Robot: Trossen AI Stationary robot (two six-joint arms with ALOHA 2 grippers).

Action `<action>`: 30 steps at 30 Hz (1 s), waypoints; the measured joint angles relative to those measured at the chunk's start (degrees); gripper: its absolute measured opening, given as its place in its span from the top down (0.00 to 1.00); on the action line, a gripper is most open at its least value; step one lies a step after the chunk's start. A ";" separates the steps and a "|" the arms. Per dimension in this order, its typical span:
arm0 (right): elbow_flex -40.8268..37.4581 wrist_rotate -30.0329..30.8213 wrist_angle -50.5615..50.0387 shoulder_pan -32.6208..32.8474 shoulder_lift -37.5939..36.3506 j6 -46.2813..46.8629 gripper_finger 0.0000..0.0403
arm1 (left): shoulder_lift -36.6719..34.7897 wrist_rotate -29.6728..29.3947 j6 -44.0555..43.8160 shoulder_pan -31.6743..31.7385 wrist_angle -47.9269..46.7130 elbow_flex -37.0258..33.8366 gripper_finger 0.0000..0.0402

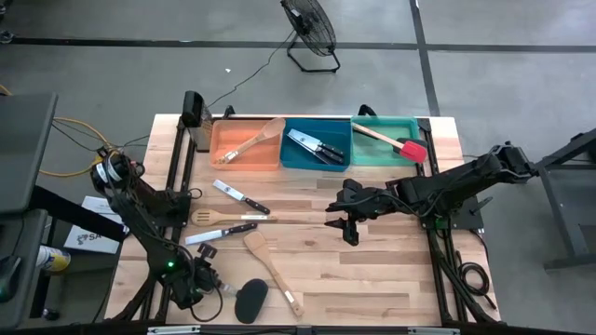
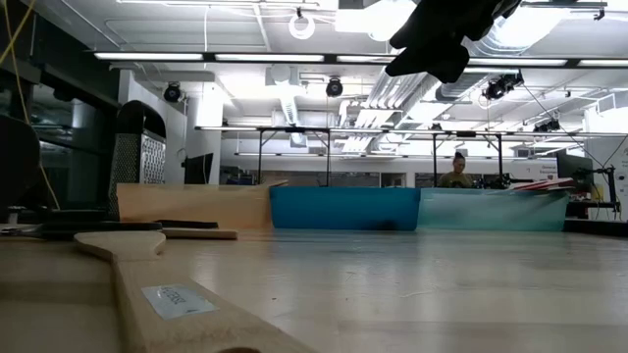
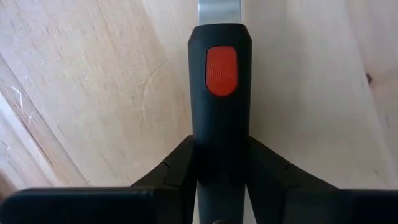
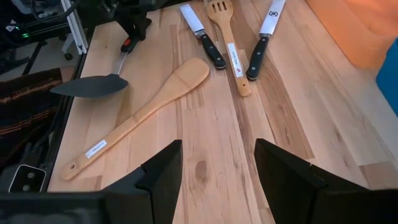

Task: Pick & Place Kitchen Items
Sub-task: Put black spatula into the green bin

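My left gripper (image 1: 210, 279) is at the table's near left, shut on the handle of a black-headed turner (image 1: 250, 300). The turner's head also shows in the right wrist view (image 4: 90, 86). My right gripper (image 1: 341, 221) hangs open and empty above the middle of the table, right of the loose utensils. Two black-handled knives (image 1: 240, 197) (image 1: 220, 234), a slotted wooden spatula (image 1: 228, 218) and a plain wooden spatula (image 1: 273, 270) lie flat on the table between the two grippers. My left gripper pinches the turner's black handle (image 3: 221, 118) between its two fingers (image 3: 177, 171), just behind the orange-red thumb pad. The fingers lie along the handle, with the steel shank running on ahead of them. Whether the head rests on the table, I cannot tell.
An orange bin (image 1: 223, 156) with a wooden spoon, a blue bin (image 1: 296, 160) with knives and a green bin (image 1: 372, 154) with a red-headed spatula stand in a row along the far edge. A grater (image 1: 197, 119) stands at the far left. Bare wood lies near right.
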 joint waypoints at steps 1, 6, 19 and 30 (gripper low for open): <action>0.00 0.00 0.00 0.00 0.00 0.00 0.52 | -0.36 0.00 -0.02 -0.22 0.06 -0.06 0.76; 0.00 0.00 0.00 0.00 0.00 0.20 0.52 | -3.53 -1.16 -0.87 -0.28 0.55 -0.27 0.76; 0.00 -0.22 -0.22 0.00 0.00 0.22 0.52 | -11.71 -14.78 -1.27 -0.26 -1.03 -0.19 0.76; 0.01 0.10 -0.26 0.00 0.00 0.22 0.52 | -15.06 -34.91 -0.70 4.11 -6.80 0.29 0.76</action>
